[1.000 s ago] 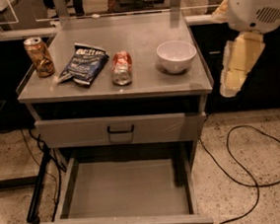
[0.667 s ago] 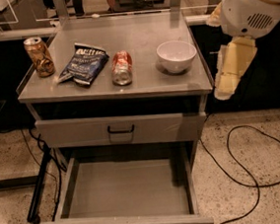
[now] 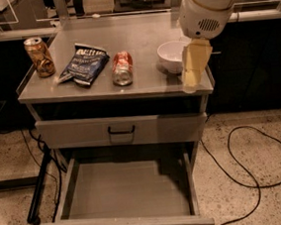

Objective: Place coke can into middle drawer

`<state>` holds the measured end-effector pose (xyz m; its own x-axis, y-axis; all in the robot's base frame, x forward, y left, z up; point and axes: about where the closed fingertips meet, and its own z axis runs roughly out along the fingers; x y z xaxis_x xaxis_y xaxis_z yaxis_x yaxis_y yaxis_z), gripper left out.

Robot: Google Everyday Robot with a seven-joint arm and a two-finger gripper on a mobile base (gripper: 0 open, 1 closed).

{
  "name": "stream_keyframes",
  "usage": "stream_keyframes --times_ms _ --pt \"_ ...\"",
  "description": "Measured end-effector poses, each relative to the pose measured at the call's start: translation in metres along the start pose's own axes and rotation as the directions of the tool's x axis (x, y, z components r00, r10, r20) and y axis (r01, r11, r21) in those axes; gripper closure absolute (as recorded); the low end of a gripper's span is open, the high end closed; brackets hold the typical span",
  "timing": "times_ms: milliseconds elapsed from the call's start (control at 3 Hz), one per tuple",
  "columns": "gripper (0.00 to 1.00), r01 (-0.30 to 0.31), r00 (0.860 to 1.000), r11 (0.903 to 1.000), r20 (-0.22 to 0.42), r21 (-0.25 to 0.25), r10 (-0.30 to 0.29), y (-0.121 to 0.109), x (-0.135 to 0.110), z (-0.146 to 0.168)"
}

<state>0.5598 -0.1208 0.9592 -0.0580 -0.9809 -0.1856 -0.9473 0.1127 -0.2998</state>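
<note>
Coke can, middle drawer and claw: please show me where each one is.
coke can (image 3: pixel 122 68), camera view, middle of its side.
middle drawer (image 3: pixel 128 190), camera view, its bare grey floor.
claw (image 3: pixel 191 83), camera view, lower tip, over the tabletop's (image 3: pixel 138 32) right front corner.

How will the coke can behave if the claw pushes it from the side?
The coke can lies on its side, so it will probably roll, likely toward the chip bag. It looks like thin metal, so it is probably light and easy to dent. The claw hangs beside the bowl, not touching the can.
</note>
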Motion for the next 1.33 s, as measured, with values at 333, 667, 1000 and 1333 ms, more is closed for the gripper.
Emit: stream_keyframes --times_ms 333,667,1000,1333 --pt "0.0 0.016 0.999 0.9998 0.035 0.009 -0.016 -0.012 -0.019 0.008" --pt "0.0 0.047 0.997 0.9989 0.067 0.004 -0.047 -0.029 -0.04 0.018" --pt "0.0 0.103 0.99 0.9945 0.102 -0.02 -0.1 -0.056 -0.067 0.033" --pt "0.0 0.103 0.989 0.9945 0.104 -0.018 -0.101 -0.057 -0.068 0.032"
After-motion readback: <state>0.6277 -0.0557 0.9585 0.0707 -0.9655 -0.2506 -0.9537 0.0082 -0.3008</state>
